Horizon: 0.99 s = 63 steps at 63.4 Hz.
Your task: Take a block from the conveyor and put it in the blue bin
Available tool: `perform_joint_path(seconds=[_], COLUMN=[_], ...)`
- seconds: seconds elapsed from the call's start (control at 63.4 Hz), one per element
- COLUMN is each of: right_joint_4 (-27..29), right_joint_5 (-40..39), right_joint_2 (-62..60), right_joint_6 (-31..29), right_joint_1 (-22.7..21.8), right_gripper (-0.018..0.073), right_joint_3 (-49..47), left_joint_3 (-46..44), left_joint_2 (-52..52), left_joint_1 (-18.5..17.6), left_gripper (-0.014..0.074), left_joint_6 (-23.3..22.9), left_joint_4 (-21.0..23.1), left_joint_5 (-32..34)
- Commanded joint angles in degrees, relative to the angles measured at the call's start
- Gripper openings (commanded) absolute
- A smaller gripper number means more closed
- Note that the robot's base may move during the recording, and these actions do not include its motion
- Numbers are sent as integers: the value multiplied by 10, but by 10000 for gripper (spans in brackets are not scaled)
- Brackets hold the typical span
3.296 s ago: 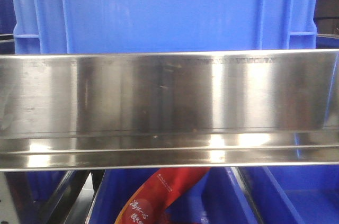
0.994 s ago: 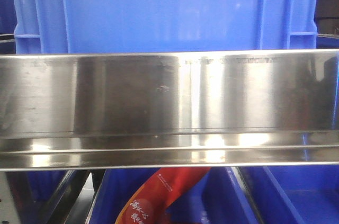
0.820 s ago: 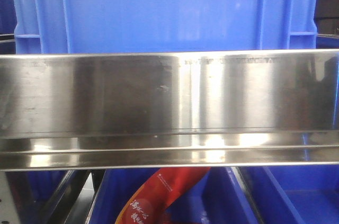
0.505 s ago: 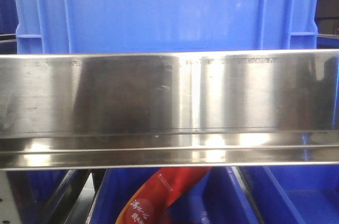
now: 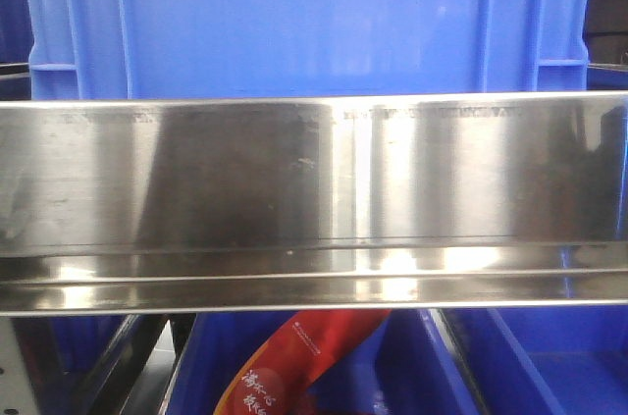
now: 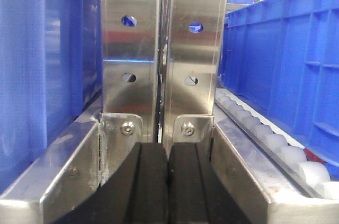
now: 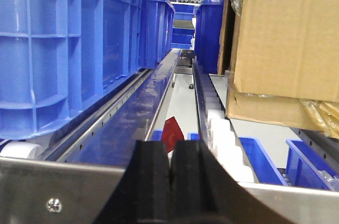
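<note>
I cannot find a block or the belt in any view. A blue bin [image 5: 304, 18] fills the top of my front view, sitting behind a wide steel rail [image 5: 314, 199] that runs from the left edge to the right. Below the rail I see more blue bins [image 5: 549, 366] and a red packet [image 5: 285, 366] with pale lettering.

My left claw [image 6: 168, 181] has its two black pads pressed together with nothing between them, facing two upright steel posts [image 6: 164, 49], with a blue bin on each side and white rollers [image 6: 275, 144] along the right.

My right claw [image 7: 170, 181] is likewise together and empty, above a steel bar [image 7: 53, 192]. A row of blue bins [image 7: 69, 49] stands left, a cardboard box [image 7: 286, 33] right.
</note>
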State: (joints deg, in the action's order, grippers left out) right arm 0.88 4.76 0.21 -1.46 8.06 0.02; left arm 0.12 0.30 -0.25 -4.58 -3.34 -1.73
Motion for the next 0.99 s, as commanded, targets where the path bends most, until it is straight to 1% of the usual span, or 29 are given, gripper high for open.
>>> perform_joint_path(seconds=[0.0,0.978], right_joint_4=[-1,-1], right_joint_5=[-17,-17], right_joint_2=[-2,-2], right_joint_6=[-3,-3], right_joint_1=[-4,-4], right_gripper=[-167,-167], right_joint_3=[0,0], left_joint_3=[-1,-1], left_joint_2=[-3,-3], left_joint_1=[1,1], left_gripper=[-111,-111], left_joint_6=[-4,-4], left_joint_4=[4,4], left_joint_5=[1,1])
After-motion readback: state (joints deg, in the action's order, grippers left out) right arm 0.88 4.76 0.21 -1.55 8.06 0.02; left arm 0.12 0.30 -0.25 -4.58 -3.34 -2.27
